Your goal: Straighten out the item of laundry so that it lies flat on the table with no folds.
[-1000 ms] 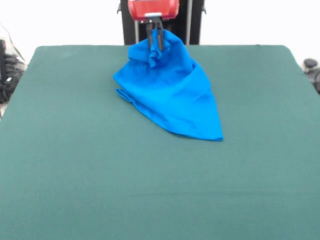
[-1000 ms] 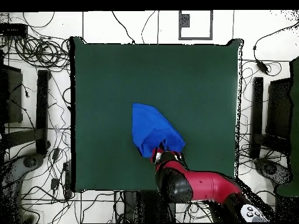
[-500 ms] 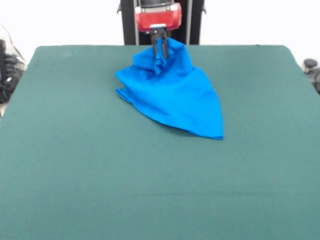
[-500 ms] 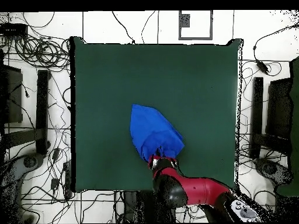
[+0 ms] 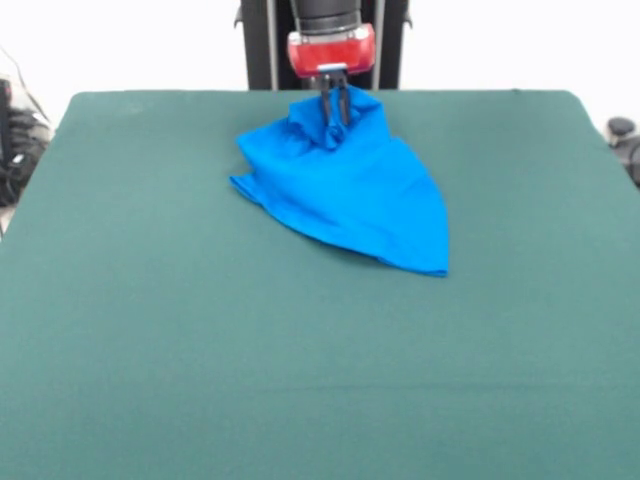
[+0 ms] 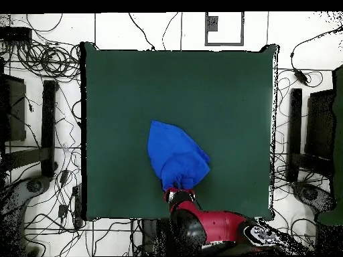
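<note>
Tool clenched on bunched top of shirt, holding that end raised at far edge of bench. Rest of shirt draped down in folded wedge, point resting on green top toward centre. Not flat, creases throughout.

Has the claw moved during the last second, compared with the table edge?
Yes. The claw, shut on the bright blue T-shirt, moved toward the dark green table's far edge and slightly rightward in the front view.
</note>
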Robot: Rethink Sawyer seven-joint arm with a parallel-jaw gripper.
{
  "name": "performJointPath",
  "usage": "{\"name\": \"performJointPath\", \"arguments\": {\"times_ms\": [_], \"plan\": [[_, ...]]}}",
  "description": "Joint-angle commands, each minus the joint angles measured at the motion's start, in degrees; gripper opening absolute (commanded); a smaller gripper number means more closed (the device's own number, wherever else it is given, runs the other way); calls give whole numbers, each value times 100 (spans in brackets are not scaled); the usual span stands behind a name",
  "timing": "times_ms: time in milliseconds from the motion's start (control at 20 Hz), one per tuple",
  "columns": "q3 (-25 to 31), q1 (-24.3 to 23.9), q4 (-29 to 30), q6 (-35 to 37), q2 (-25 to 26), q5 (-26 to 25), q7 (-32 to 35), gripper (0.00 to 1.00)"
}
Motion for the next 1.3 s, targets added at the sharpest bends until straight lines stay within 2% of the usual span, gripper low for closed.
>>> {"name": "performJointPath", "arguments": {"times_ms": [50,200,400,900,1300], "plan": [[-354,413,-728,-859,975,-48,568,0],[-421,421,-771,-995,1121,-50,545,0],[-475,335,-640,-971,1017,-160,511,0],[-301,-75,-478,-566,648,-611,514,0],[-279,-281,-36,-324,114,-805,540,0]]}}
